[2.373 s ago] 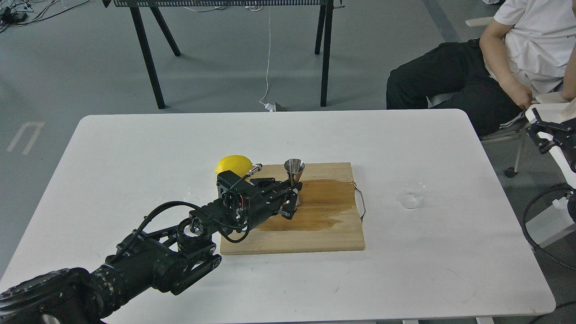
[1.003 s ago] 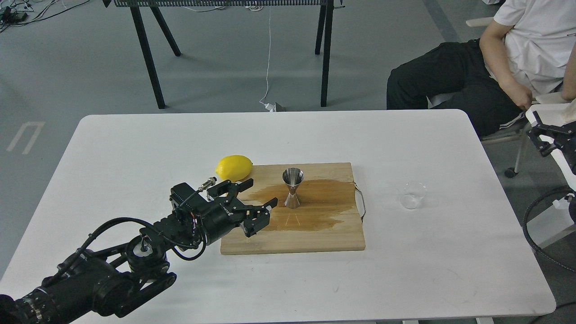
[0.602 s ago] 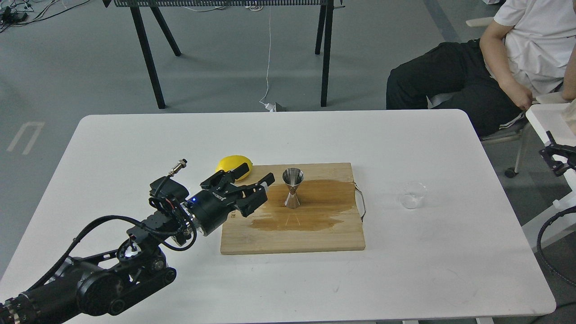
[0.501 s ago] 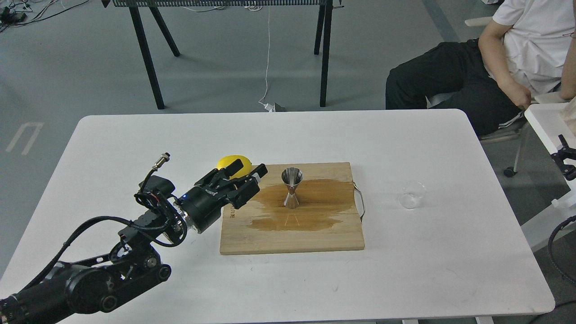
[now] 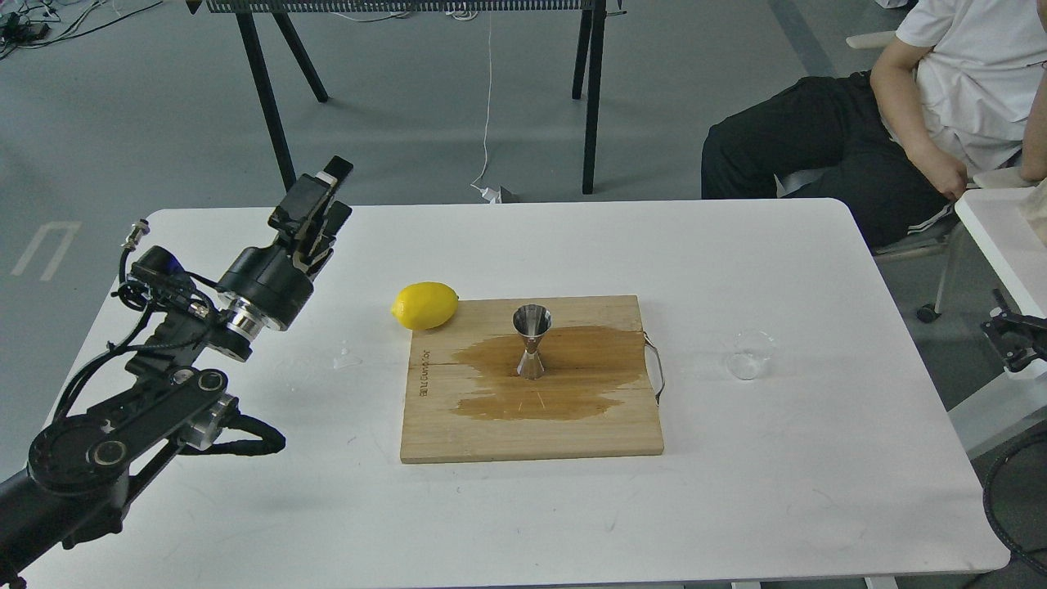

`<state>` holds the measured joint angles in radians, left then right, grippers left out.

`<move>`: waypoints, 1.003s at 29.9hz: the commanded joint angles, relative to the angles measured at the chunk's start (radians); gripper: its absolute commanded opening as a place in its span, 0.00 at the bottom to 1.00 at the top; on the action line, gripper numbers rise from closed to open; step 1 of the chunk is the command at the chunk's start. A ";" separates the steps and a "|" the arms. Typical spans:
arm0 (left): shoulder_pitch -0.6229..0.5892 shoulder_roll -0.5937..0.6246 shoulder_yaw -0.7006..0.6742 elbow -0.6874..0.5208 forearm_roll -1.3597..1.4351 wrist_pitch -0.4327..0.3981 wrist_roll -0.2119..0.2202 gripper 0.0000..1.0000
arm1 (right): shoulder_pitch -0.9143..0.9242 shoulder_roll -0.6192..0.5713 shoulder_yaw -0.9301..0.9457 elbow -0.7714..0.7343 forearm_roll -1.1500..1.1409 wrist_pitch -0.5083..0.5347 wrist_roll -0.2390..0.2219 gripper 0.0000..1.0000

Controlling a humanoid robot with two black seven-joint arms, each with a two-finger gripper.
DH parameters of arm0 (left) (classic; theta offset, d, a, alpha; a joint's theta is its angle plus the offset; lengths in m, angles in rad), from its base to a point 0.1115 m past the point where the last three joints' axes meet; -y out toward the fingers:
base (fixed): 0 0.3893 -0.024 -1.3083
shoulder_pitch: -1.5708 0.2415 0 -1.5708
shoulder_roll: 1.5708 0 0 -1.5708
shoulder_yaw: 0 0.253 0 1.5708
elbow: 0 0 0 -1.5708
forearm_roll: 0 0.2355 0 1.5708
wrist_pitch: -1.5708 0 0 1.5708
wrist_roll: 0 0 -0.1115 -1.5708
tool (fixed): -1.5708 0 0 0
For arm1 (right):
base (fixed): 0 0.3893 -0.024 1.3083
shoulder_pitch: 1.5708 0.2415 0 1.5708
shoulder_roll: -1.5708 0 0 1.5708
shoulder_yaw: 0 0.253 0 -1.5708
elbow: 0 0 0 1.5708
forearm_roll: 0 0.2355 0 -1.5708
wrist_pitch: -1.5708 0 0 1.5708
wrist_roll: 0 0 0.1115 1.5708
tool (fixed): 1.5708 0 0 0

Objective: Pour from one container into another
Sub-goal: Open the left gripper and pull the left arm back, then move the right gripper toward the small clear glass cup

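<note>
The steel jigger (image 5: 532, 340) stands upright on the wooden board (image 5: 532, 438), in the middle of a brown wet patch (image 5: 572, 376). Right of the board, the clear cup (image 5: 751, 354) rests upright on the white table (image 5: 523, 245), with nothing touching it. My left gripper (image 5: 342, 191) is raised over the table's far left, well away from the jigger, fingers pointing up and back, open and empty. Only a small dark part of my right gripper (image 5: 1014, 337) shows at the right edge, off the table and right of the cup.
A yellow lemon (image 5: 424, 304) lies at the board's far left corner. A few water drops (image 5: 347, 357) sit left of the board. A metal handle (image 5: 657, 368) sticks out of the board's right side. A seated person (image 5: 900, 123) is at the back right.
My left gripper let go of the jigger, drew back left and rose high over the table's left side. The right gripper dropped lower along the right edge. Jigger and cup stayed put.
</note>
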<state>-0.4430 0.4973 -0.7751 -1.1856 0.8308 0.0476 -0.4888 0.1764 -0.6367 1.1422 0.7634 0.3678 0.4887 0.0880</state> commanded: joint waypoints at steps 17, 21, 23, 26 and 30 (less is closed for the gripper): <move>-0.095 -0.020 -0.135 0.442 -0.930 -0.436 0.227 1.00 | -0.287 0.054 -0.104 0.464 0.169 0.000 -0.002 0.99; -0.100 -0.037 -0.135 0.442 -0.930 -0.434 0.223 1.00 | -0.275 0.100 -0.105 0.494 0.171 0.000 -0.002 0.99; -0.102 -0.043 -0.135 0.442 -0.930 -0.433 0.223 1.00 | -0.267 0.143 -0.099 0.490 0.169 -0.025 -0.004 0.99; -0.103 -0.045 -0.132 0.442 -0.930 -0.430 0.222 1.00 | -0.244 0.181 -0.099 0.479 0.169 -0.082 -0.007 0.99; -0.105 -0.045 -0.131 0.440 -0.930 -0.430 0.222 1.00 | -0.212 0.255 -0.099 0.444 0.169 -0.205 -0.008 1.00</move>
<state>-0.5456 0.4531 -0.9075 -0.7439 -0.0997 -0.3822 -0.2666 -0.0596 -0.4345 1.0435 1.2289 0.5372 0.3619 0.0814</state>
